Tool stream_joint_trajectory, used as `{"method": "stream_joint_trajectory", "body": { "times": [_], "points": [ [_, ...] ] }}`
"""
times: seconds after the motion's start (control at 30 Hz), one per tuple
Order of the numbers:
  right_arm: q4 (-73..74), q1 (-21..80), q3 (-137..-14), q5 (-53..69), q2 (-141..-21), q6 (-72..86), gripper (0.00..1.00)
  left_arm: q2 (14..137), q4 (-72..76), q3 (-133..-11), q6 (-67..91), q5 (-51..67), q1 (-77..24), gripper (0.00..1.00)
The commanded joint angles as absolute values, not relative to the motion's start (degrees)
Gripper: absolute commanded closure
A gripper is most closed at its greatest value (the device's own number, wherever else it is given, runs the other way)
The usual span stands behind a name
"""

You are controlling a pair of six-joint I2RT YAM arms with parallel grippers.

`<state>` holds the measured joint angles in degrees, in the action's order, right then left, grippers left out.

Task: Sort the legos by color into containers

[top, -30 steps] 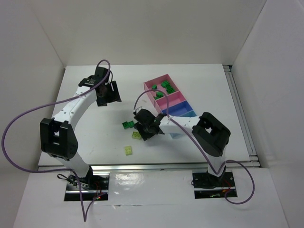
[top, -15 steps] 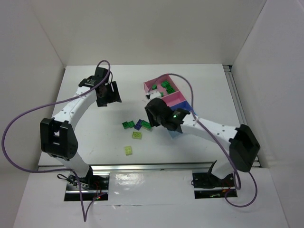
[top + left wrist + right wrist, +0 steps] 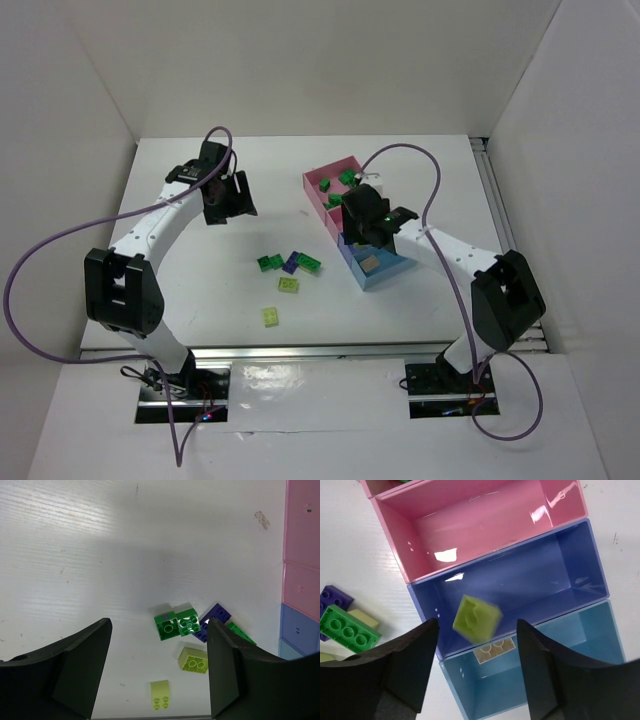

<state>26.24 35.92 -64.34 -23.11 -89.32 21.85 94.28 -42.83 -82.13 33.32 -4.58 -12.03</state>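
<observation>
We hold the right gripper over the containers, jaws apart, with a blurred yellow-green lego between them above the periwinkle box. Our left gripper, jaws wide and empty, hangs near loose legos.

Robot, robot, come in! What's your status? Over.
Left jaws open, empty. Right jaws open over periwinkle blue plastic box; yellow-green plastic brick loose between them, blurred. Nothing in the way.

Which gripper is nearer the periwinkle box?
Right. The right gripper hangs just above the periwinkle box, with a blurred yellow-green brick between its open fingers. The left gripper is well off to the left, past the loose bricks.
</observation>
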Motion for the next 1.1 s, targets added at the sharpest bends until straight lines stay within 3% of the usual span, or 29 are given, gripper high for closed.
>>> {"method": "stream_joint_trajectory", "body": {
  "times": [0.0, 0.27, 0.43, 0.73, 1.07],
  "points": [
    [25.0, 35.3, -65.0, -22.4, -89.1, 21.9, 0.28, 94.3, -42.5, -82.9, 33.4, -4.0, -11.7, 0.19],
    [25.4, 49.4, -65.5, -22.6, -87.5, 19.4, 0.30, 94.3, -43.0, -82.9, 33.4, -5.0, -11.7, 0.19],
    [21.3, 57.8, -64.2, -14.3, -89.5, 16.9, 0.27, 94.3, -43.0, -82.9, 32.9, -5.5, -11.7, 0.19],
    [24.5, 58.9, -78.0, -8.7, -106.4, 14.2, 0.13, 93.8, -43.0, -82.4, 32.9, -5.0, -11.2, 0.19],
    [22.9, 59.4, -80.4, -6.8, -112.9, 12.1, 0.11, 93.8, -43.0, -81.8, 32.3, -5.0, -10.1, 0.19]
  ]
}}
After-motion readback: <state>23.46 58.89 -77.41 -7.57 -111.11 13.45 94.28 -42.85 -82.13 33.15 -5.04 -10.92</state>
